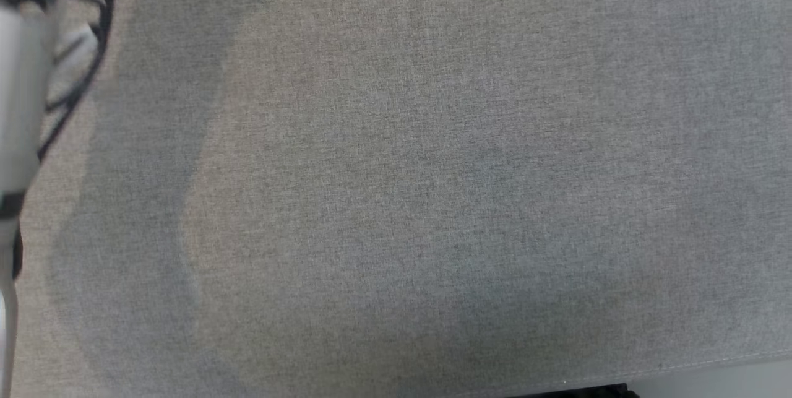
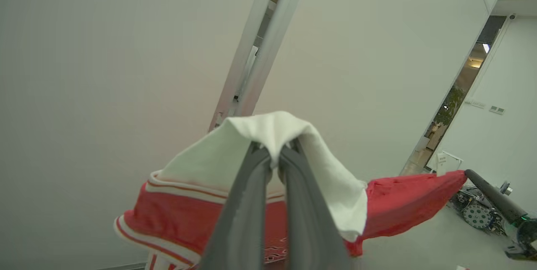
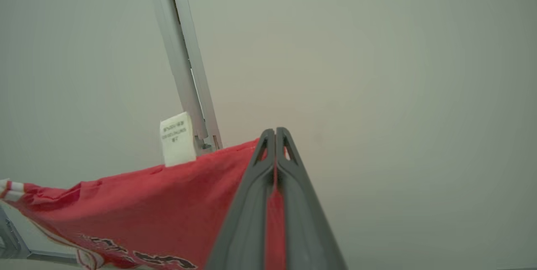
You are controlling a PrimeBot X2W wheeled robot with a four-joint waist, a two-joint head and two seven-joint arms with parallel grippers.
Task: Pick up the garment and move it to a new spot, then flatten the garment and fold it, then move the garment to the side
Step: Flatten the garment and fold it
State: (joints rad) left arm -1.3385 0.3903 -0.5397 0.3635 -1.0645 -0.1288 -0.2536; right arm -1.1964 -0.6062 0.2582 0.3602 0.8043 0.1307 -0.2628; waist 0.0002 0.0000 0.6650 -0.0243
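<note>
Our left pincer point(image 2: 275, 149) and right pincer point(image 3: 275, 132) clamp the garment point(image 2: 402, 203) aloft, mid-move we judge; next, we lower it taut.

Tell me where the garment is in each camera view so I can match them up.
Head view: grey surface and a pale forearm at the left edge.
Left wrist view: garment lower middle, white part draped over the shut left gripper, red part stretching right.
Right wrist view: garment lower left, red edge pinched in the shut right gripper.
Shared landmark: metal post on the wall behind, also upper left in the right wrist view.
</note>
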